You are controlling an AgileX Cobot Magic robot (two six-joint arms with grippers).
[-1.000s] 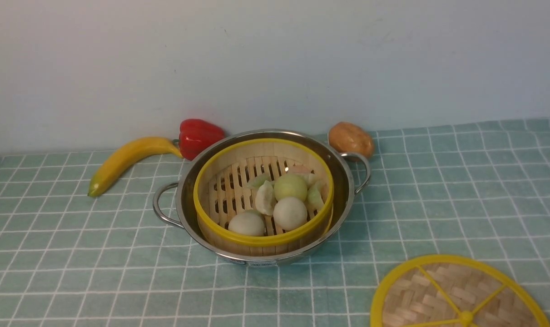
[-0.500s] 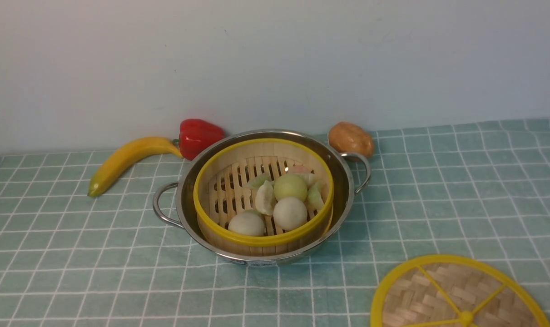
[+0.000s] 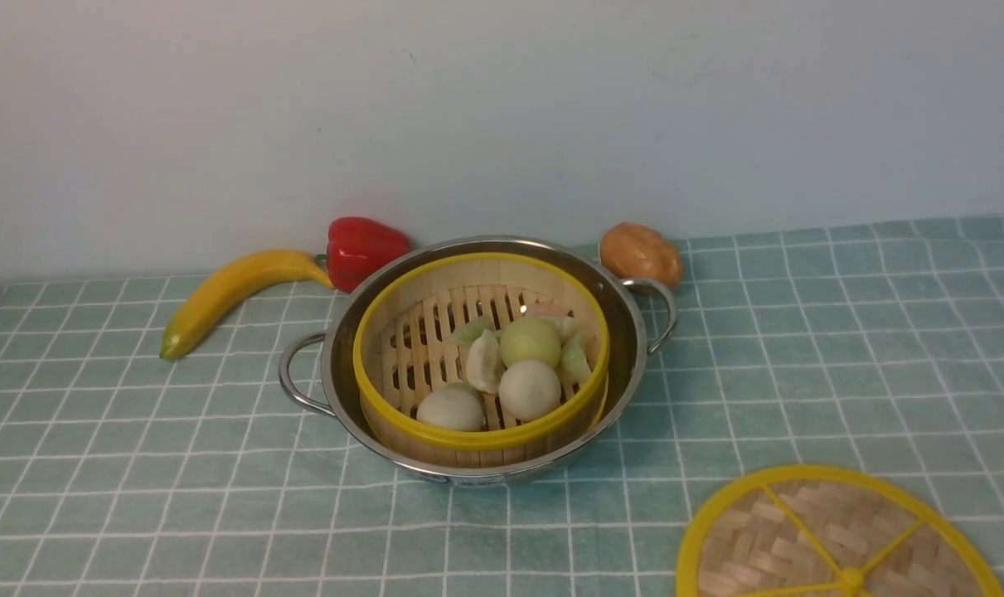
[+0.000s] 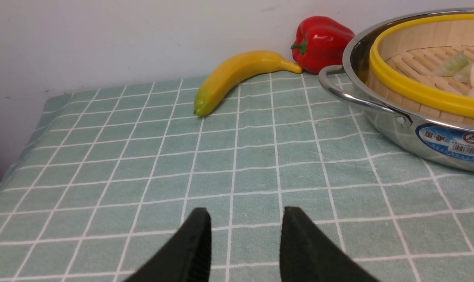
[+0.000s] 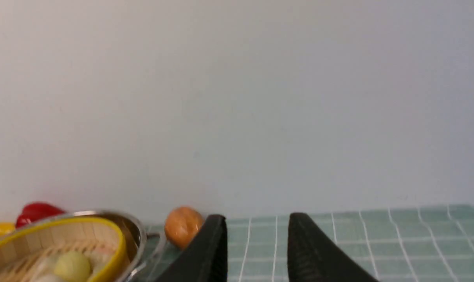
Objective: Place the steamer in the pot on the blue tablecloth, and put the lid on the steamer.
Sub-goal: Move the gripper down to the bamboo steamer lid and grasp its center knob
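One steamer (image 3: 482,435) is sitting inside one pot (image 3: 332,356) near the blue tablecloth's (image 3: 220,497) far edge; one lid (image 3: 841,531) is lying at its near right corner, apparently awaiting pickup and covering. The left gripper (image 4: 244,219) is holding its fingers apart, empty; the right gripper (image 5: 256,223) is likewise gaping.

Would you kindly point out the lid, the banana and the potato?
Lid (image 3: 833,524): front view, woven top.
Banana (image 4: 237,71): left wrist view, middle of its curve.
Potato (image 3: 641,254): front view, middle.
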